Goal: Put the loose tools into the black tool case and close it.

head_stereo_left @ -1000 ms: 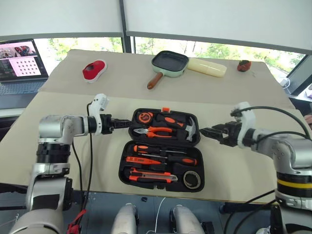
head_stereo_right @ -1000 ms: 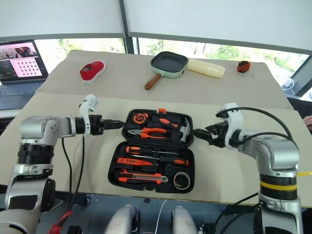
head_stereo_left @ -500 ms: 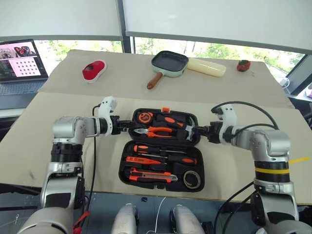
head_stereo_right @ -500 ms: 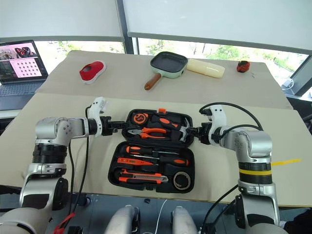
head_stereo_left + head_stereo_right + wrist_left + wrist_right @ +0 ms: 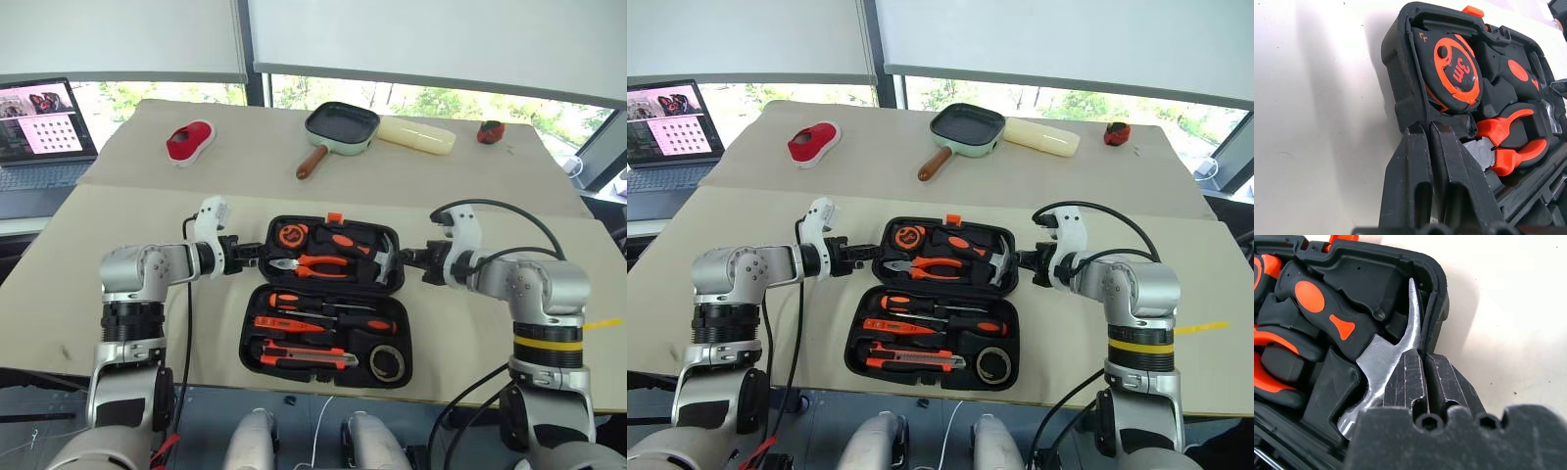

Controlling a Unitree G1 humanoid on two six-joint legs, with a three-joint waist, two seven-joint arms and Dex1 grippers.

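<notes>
Tools sit slotted in the open rectangular black plastic tool case (image 5: 328, 299); my left gripper (image 5: 247, 254) and right gripper (image 5: 409, 258) pinch its lid edges, closing remains.

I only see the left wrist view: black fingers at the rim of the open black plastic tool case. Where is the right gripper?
Observer: The right gripper is shut, its tips at the opposite end rim of the black plastic tool case, beside the steel-headed hammer.
Operator: Is the near half filled?
Observer: Yes. It holds orange-and-black screwdrivers, an orange-black utility knife and a dark grey tape roll.
Operator: Anything behind the case?
Observer: A green square pan, well clear.
</notes>
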